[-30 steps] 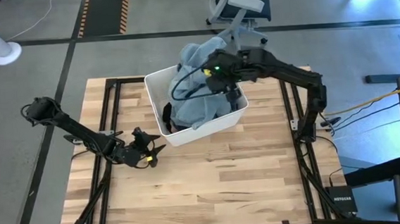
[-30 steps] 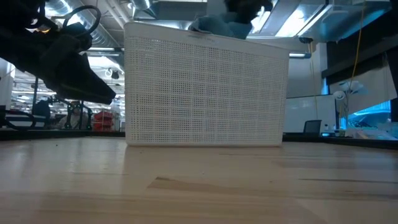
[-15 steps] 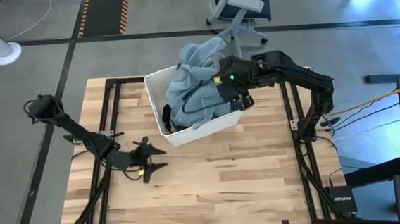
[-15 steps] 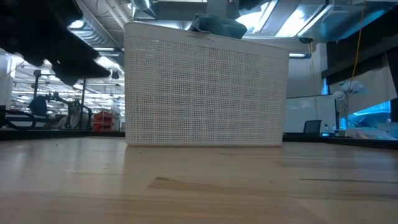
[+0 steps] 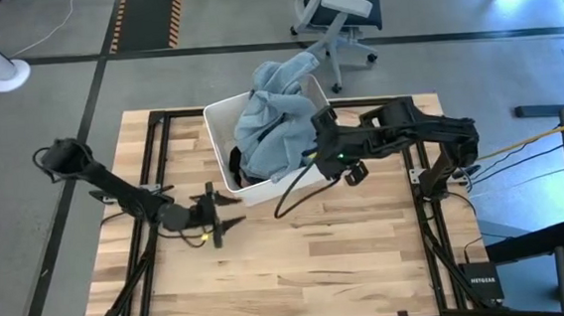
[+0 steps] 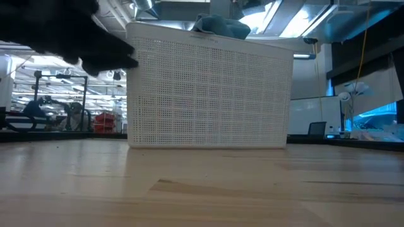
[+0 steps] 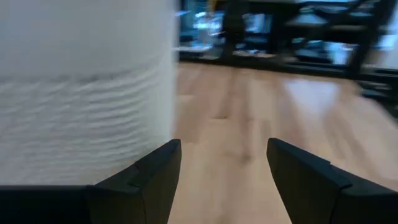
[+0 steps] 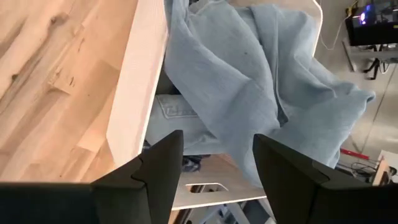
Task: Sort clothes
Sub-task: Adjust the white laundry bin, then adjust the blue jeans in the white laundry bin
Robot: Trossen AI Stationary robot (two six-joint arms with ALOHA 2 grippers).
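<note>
Worktop [image 5: 299, 256]: light wood planks on a dark metal frame, standing on a grey floor [image 5: 59, 104]. One item rests directly on it: a white perforated plastic bin [image 5: 225, 162], set at the far edge near the middle, turned at an angle to the plank lines. Low view shows the bin [image 6: 208, 94] flat on the wood surface.
</note>
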